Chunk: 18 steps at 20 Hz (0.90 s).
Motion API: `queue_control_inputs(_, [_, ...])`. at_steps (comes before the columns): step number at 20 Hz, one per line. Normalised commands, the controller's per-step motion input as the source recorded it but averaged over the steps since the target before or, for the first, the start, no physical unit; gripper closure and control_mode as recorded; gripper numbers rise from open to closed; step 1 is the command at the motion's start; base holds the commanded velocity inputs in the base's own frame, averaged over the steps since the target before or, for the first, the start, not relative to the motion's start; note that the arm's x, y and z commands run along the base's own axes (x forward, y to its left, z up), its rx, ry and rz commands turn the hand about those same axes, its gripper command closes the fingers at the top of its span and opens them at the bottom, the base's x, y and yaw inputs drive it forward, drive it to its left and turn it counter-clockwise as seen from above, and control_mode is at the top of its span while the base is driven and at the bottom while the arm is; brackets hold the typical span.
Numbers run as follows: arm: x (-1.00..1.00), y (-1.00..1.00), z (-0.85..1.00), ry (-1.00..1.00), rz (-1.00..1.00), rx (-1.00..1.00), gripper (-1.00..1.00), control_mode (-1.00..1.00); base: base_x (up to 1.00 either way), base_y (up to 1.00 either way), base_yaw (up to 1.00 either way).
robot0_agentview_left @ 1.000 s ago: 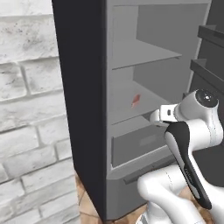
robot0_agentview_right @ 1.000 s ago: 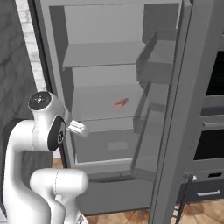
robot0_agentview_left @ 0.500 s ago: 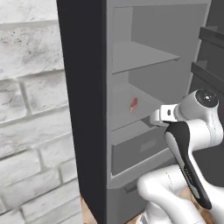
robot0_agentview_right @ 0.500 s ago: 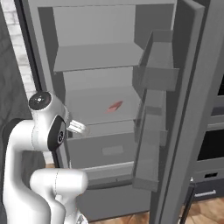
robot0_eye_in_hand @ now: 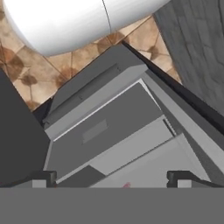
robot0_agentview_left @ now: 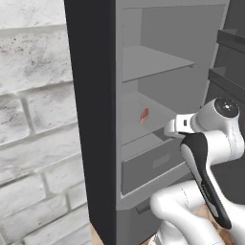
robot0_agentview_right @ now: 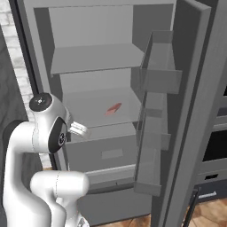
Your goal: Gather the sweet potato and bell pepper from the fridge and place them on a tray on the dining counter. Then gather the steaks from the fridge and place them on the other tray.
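The grey fridge [robot0_agentview_right: 95,57] stands open in front of me, with its door [robot0_agentview_right: 186,111] swung out to the right. One small red thing [robot0_agentview_right: 114,108] lies on the middle shelf, seen too in the left base view [robot0_agentview_left: 144,115]. It is too small to tell whether it is the bell pepper or a steak. My gripper [robot0_eye_in_hand: 113,179] is open with nothing between its fingers. It hangs in front of the fridge and looks down at the closed lower drawer [robot0_eye_in_hand: 105,131]. A red sliver [robot0_eye_in_hand: 127,185] shows at the shelf's edge between the fingertips.
A white brick wall [robot0_agentview_left: 33,119] runs along the fridge's left side. Door bins [robot0_agentview_right: 155,75] jut from the open door toward the shelves. Dark cabinets [robot0_agentview_right: 217,146] stand right of the door. Brown tiled floor [robot0_eye_in_hand: 26,74] lies below the fridge.
The whole picture has shifted: the base has driven closer, so the fridge looms larger. The arm keeps its pose and the gripper stays open.
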Motion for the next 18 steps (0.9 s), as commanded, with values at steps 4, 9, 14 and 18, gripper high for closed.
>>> queue_control_inputs(4, [0.26,-0.02,0.00,-0.12,0.00,-0.01,-1.00,-1.00,0.00,0.00,0.00])
queue_control_inputs(9, [0.46,-0.15,0.00,-0.05,0.00,-0.08,-1.00,-1.00,0.00,0.00,0.00])
queue_control_inputs(14, [0.37,-0.14,0.00,0.00,0.00,-0.11,-1.00,-1.00,0.00,0.00,0.00])
queue_control_inputs(18, [0.38,-0.13,0.00,0.01,0.02,0.00,-1.00,-1.00,0.00,0.00,0.00])
